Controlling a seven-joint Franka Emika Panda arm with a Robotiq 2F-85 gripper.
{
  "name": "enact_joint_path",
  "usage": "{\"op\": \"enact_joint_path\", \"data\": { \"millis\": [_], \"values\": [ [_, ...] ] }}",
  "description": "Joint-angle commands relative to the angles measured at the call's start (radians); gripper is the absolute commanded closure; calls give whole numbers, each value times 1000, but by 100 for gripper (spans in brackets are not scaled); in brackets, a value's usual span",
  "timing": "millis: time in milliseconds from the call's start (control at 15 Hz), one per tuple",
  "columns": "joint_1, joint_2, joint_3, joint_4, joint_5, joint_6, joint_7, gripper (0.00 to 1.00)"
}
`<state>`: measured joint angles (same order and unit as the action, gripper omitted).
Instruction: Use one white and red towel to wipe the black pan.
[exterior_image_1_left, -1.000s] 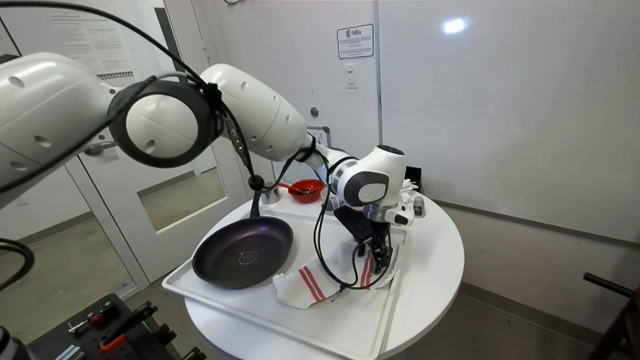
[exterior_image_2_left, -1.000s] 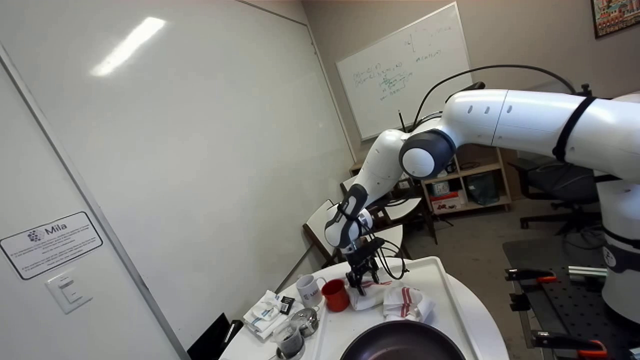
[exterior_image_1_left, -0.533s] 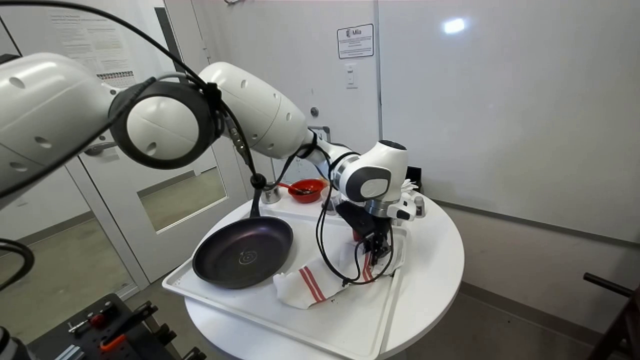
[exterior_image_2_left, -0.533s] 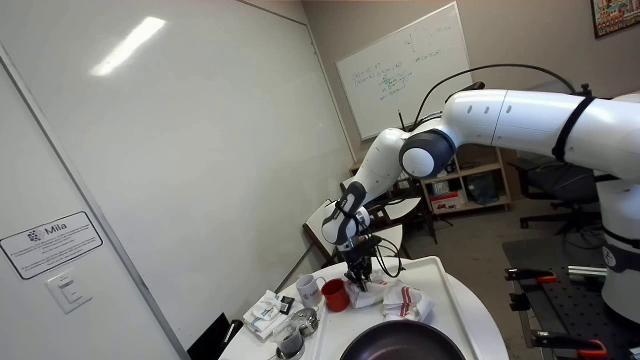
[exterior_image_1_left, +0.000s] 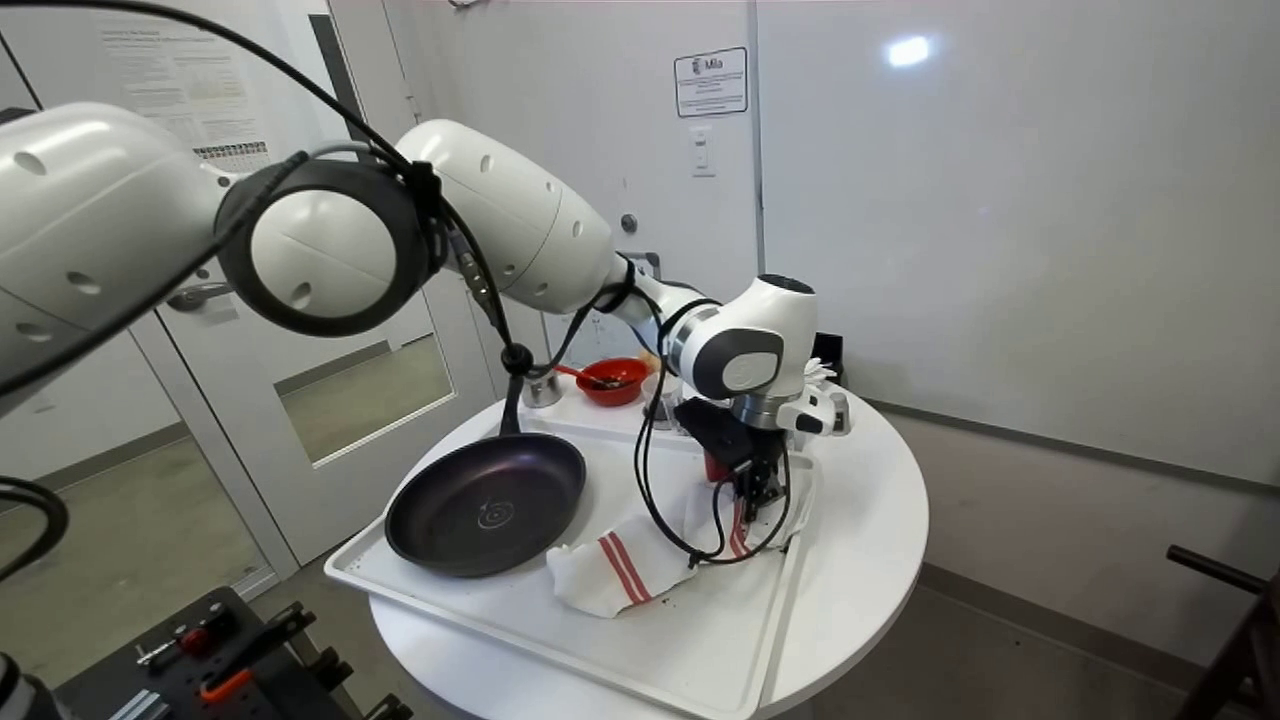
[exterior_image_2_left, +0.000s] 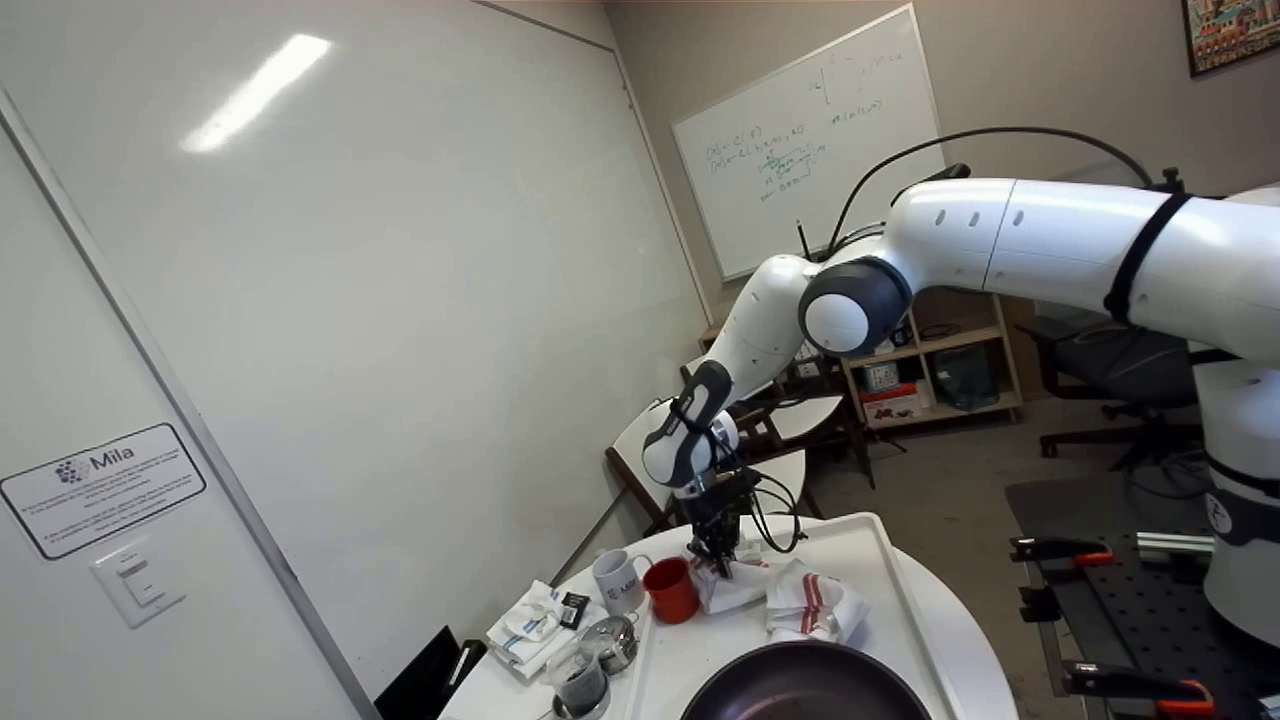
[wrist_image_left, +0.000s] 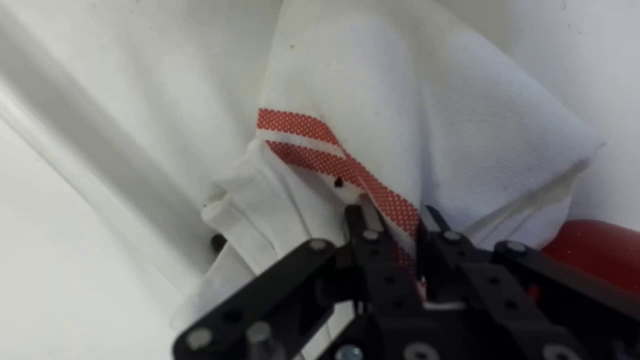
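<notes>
My gripper (wrist_image_left: 397, 215) is shut on a white and red towel (wrist_image_left: 345, 65), with a striped fold bunched between its fingers. In both exterior views the gripper (exterior_image_1_left: 757, 503) points down at the tray's far end, and the towel (exterior_image_2_left: 735, 593) still rests largely on the tray below it. Nearer the pan lies more white cloth with red stripes (exterior_image_1_left: 605, 575); whether it joins the held part I cannot tell. The black pan (exterior_image_1_left: 490, 505) sits upright on the tray, apart from the gripper, and its lower part is cut off in an exterior view (exterior_image_2_left: 805, 690).
A red mug (exterior_image_2_left: 671, 590) stands close beside the gripper and the towel, with a white mug (exterior_image_2_left: 617, 580) behind it. The white tray (exterior_image_1_left: 680, 640) has a raised rim. A red bowl (exterior_image_1_left: 612, 382), a metal pot (exterior_image_2_left: 610, 643) and folded cloths (exterior_image_2_left: 530, 625) stand beyond the tray.
The gripper has gone from open to shut, gathering the towel between its fingers. It has risen slightly, and the gripped part of the towel is drawn up a little. The pan has not moved.
</notes>
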<state>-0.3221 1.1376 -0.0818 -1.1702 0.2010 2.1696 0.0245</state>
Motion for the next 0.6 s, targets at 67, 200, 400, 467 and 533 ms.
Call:
{"op": "enact_joint_path", "data": {
  "millis": [67, 200, 400, 467, 533],
  "values": [
    [2, -130, -16, -138, -12, 72, -37, 96],
    [3, -193, -24, -206, -16, 109, -58, 96],
    [-1, -298, -23, -326, -27, 184, -102, 96],
    [1, -338, -23, -374, -30, 215, -119, 96],
    [0, -373, -20, -415, -31, 239, -136, 96]
  ]
}}
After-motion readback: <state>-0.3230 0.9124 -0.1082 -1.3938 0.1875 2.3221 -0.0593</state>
